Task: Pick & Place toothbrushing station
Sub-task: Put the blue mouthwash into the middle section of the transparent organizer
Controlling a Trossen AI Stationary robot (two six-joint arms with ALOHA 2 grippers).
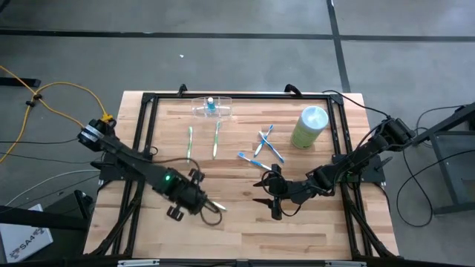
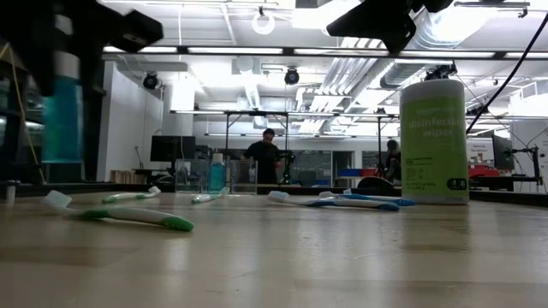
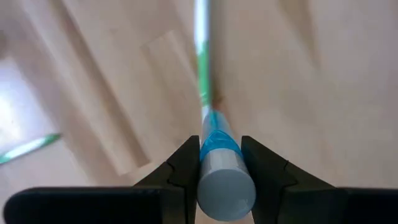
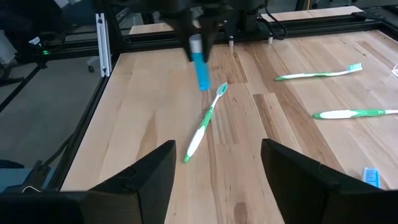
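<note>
Left gripper point(image 1: 210, 206) sits low over the front-left of the wooden table point(image 1: 312, 230), fingers clamped on a slim tube point(image 3: 219, 163): grey rounded cap end toward the wrist cam, blue translucent body past it. From the right wrist view the same tube point(image 4: 199, 60) hangs upright, cap up, just above a green-and-white toothbrush point(image 4: 204, 124) lying flat on the planks w/ its bristle head nearest the tube. Can't tell if tube tip touches the brush.

Right gripper point(image 1: 269, 194) hovers front-centre, dark fingers spread wide apart, nothing between them, pointed toward the left arm's end.

Toothbrushing station point(image 1: 211, 108): small clear plastic holder, low and oblong, at the back edge of the table, left of centre, w/ a little blue-teal bottle point(image 1: 211, 104) standing in it. In the low view the holder point(image 2: 197, 175) shows as see-through walls, teal bottle point(image 2: 217, 174) upright inside. Well apart from both grippers.

Two more green-white brushes point(image 1: 190, 141) point(image 1: 216, 139) lie side by side just in front of the station, handles running front-to-back. Blue-white brushes point(image 1: 266, 141) lie crossed nr the table's centre-right, another point(image 1: 253, 160) just in front of them. Light green cylindrical wipes canister point(image 1: 310, 126) w/ pale lid stands back-right.

Tabletop: pale butcher-block strips, smooth, framed by black rails point(image 1: 145, 133). Beyond the table, a person point(image 2: 267, 154) stands far off in the room.
</note>
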